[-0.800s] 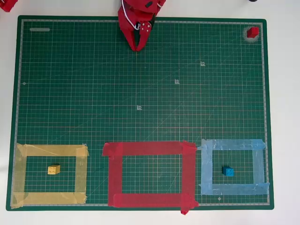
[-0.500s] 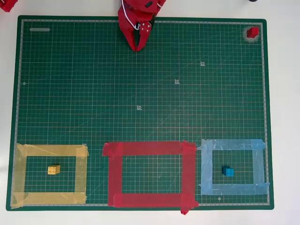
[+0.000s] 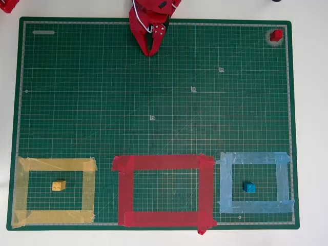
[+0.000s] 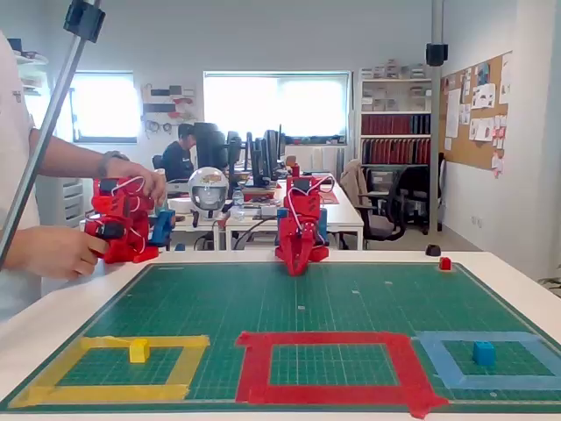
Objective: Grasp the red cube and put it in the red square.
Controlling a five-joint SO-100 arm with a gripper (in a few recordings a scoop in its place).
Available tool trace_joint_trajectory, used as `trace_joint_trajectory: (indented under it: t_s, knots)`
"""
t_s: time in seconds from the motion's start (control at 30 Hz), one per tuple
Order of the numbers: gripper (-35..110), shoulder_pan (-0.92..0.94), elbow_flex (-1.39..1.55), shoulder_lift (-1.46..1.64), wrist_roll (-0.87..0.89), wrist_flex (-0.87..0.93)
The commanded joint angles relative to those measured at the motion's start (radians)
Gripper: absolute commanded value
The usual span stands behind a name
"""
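Observation:
The red cube [image 3: 277, 35] sits in the far right corner of the green mat, seen also in the fixed view as the red cube [image 4: 445, 263]. The red square [image 3: 164, 162] is a wide red tape frame at the mat's near edge, middle, with bare mat inside; in the fixed view the red square [image 4: 329, 338] lies in the foreground. My red gripper [image 3: 149, 53] hangs folded at the mat's far edge, fingers together and holding nothing, far left of the cube. The fixed view shows the gripper [image 4: 295, 268] pointing down at the mat.
A yellow tape frame [image 3: 55, 164] holds a yellow block [image 3: 59, 185] at the near left. A light blue tape frame [image 3: 255, 158] holds a blue block [image 3: 249, 187] at the near right. The green mat [image 3: 102, 102] covers most of the white table.

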Motion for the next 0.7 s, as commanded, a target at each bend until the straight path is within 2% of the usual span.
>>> trace_joint_trajectory:
  t_s: [0.0,0.1,0.17,0.3,0.43,0.5,0.57,0.67]
  knots:
    - [-1,0.011,-0.015,0.035,-0.023,-0.006]
    - [-1,-0.014,-0.164,-0.071,-0.025,-0.006]
    - [-1,-0.069,-0.353,-0.259,-0.018,-0.003]
    - [-1,-0.245,-0.796,-0.690,-0.015,0.078]
    - [-1,-0.408,-1.068,-0.992,-0.023,0.037]
    - [-1,-0.485,-1.108,-1.098,-0.023,-0.075]
    - [-1,-0.569,-1.060,-1.149,-0.023,-0.288]
    - [-1,-0.681,-0.854,-1.173,-0.025,-0.890]
